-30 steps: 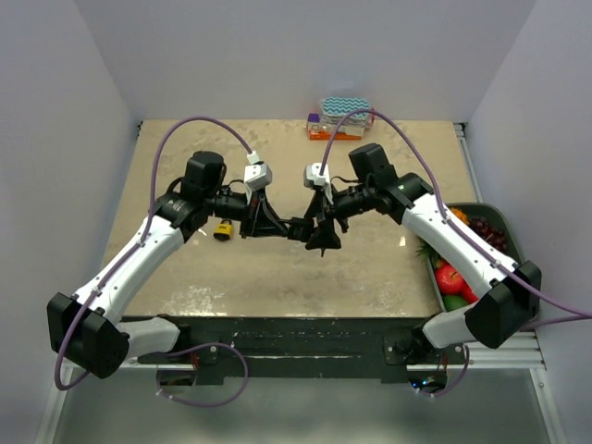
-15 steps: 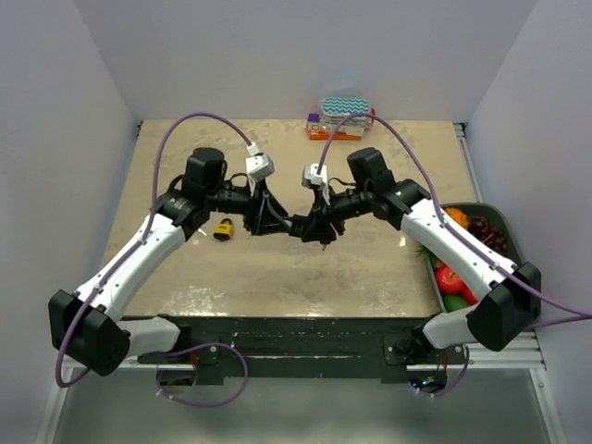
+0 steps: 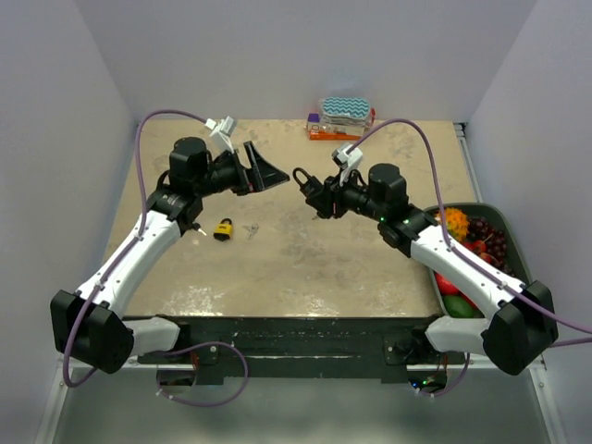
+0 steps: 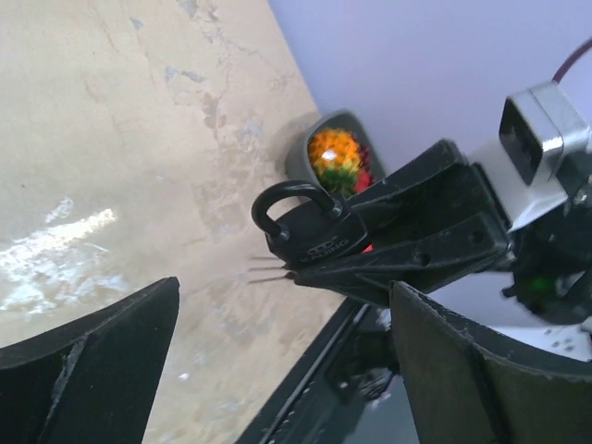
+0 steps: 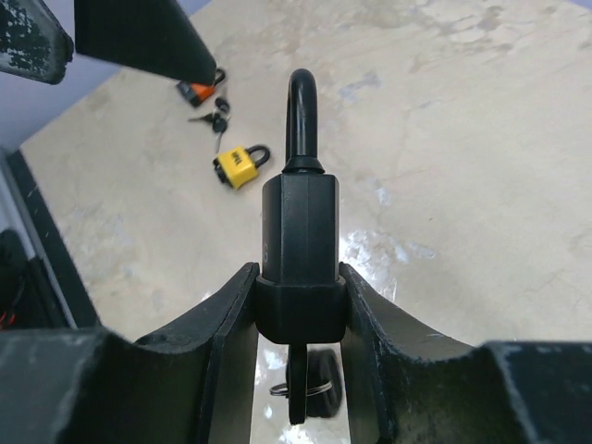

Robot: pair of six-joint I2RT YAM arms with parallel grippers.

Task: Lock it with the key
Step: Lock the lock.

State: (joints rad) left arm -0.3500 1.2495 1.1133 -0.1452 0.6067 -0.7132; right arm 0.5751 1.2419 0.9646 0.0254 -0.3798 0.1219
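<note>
A black padlock (image 5: 298,222) stands upright between my right gripper's fingers, its shackle (image 5: 302,111) pointing away from the wrist. My right gripper (image 5: 296,273) is shut on the lock's lower body. A key (image 5: 296,398) on a wire ring sticks out of the lock's underside. From above, the padlock (image 3: 305,182) hangs over the table's middle in the right gripper (image 3: 319,194). My left gripper (image 3: 268,171) is raised to its left, open and holding nothing. In the left wrist view the padlock (image 4: 310,231) sits beyond the wide-apart fingers of the left gripper (image 4: 282,305).
A yellow padlock (image 3: 223,228) lies on the table at the left, with small keys (image 3: 250,227) beside it and an orange padlock (image 5: 199,91) nearby. Packets (image 3: 342,116) are stacked at the back edge. A tray of fruit (image 3: 504,242) stands at the right.
The grippers met at the table's middle. The left one has opened and drawn back up and left. The right one has shut on the black padlock and carried it back.
</note>
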